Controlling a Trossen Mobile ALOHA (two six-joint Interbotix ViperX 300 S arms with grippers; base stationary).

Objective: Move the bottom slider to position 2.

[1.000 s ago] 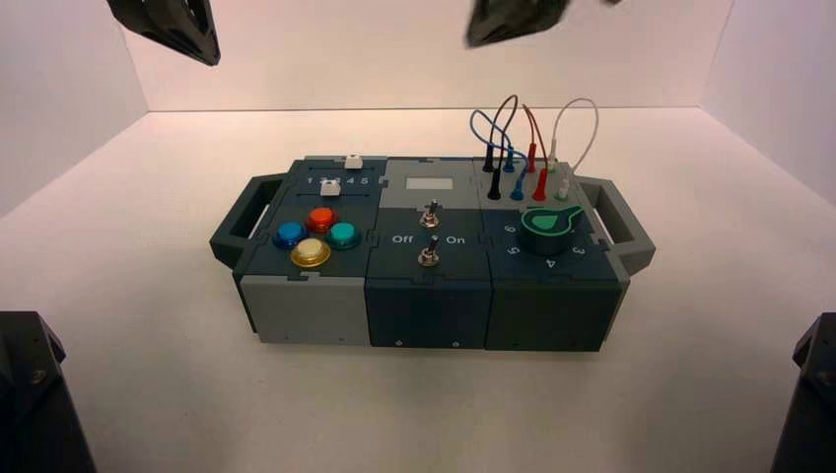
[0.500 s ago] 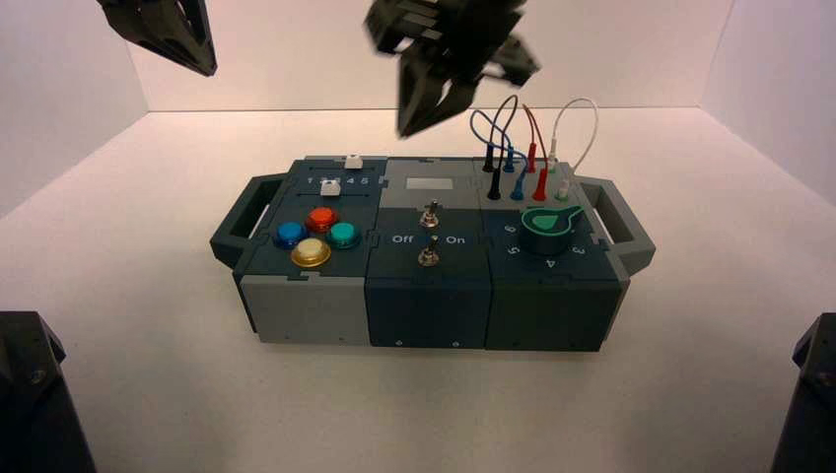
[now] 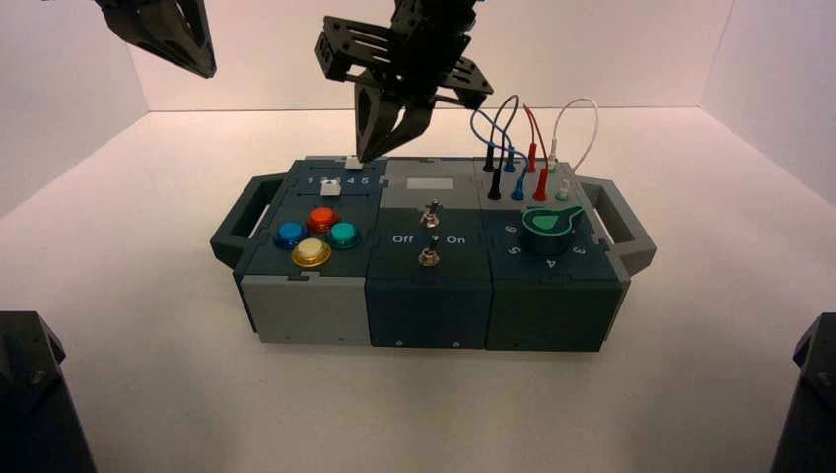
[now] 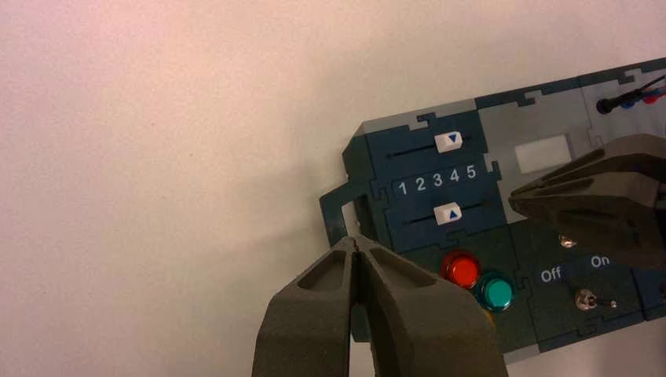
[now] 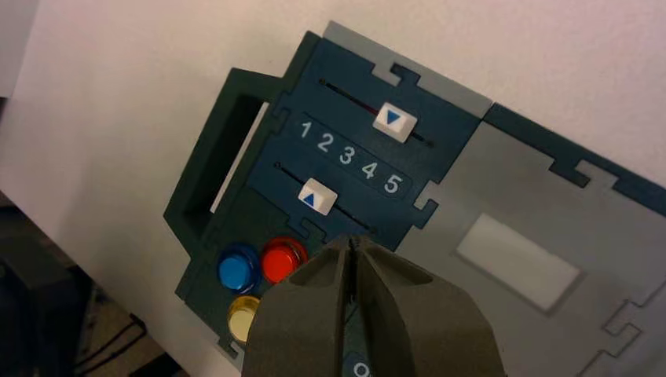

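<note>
- Since the earlier frame, the right pincer has been moved down and leftward in the high view, from above the box's middle to the upper left of the box.
- The right pincer is seen above the rear part of the box, near the top slider; its fingers are held together, with nothing gripped.
- The bottom slider is found left of centre in the high view, on the dark panel at the box's left. In the wrist views its white knob is lined up with numeral 3, and it has not been shifted since the earlier frame.
- Numeral 2 is printed between 1 and 3, in the row between the 2 sliders.
- Below the bottom slider in the high view, 4 round buttons are set: red, blue, green and yellow.
- The left pincer is held at the upper left of the frame, well apart from the box, its fingers together.
- The box is supported by the pale counter.
</note>
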